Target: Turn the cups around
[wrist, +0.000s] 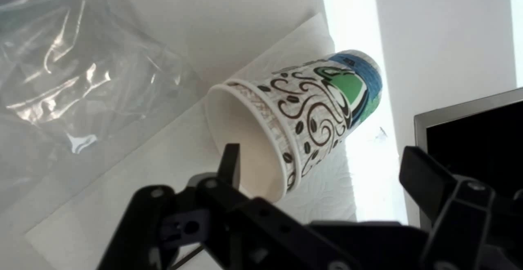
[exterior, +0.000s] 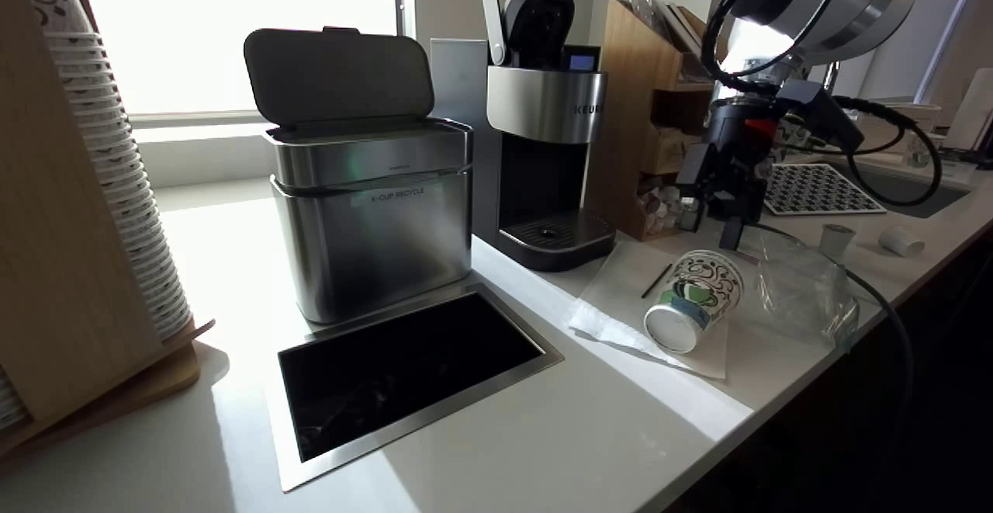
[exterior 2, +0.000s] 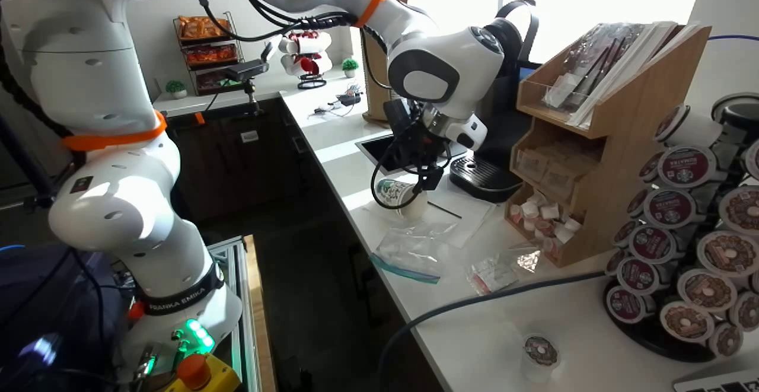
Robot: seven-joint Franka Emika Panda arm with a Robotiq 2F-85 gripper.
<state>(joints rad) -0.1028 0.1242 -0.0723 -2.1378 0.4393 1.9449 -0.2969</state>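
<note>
Since the paper cups (wrist: 314,106) lie on their side on the napkin (wrist: 159,168), one tucked inside the other, you need to take hold of both at once. The end effector (wrist: 324,166) has its fingers (wrist: 229,164) wide apart, and they hold nothing. In the wrist view, one finger shows against the open mouth, and the other is off past the closed end, toward the steel frame (wrist: 470,108). It looks best to twist the end effector, so the fingers close across the round sides and not on the two ends. Go down slowly and squeeze softly, because paper can crush. Hold near the middle, or the inner cup may slide out as you turn. Watch the plastic bag (wrist: 61,82) by the mouth and the dark stick (exterior: 657,280) beside the cups, as they could get dragged along.

Some things are hard to see. The fingers are well above the worktop, but you can't see exactly how high. The wrist view cuts off most of the dark stick, and a finger hides a bit of the mouth. In an exterior view, a loop of black cable (exterior 2: 373,181) runs in front of the cups. How deep the inner cup goes is hidden too
</note>
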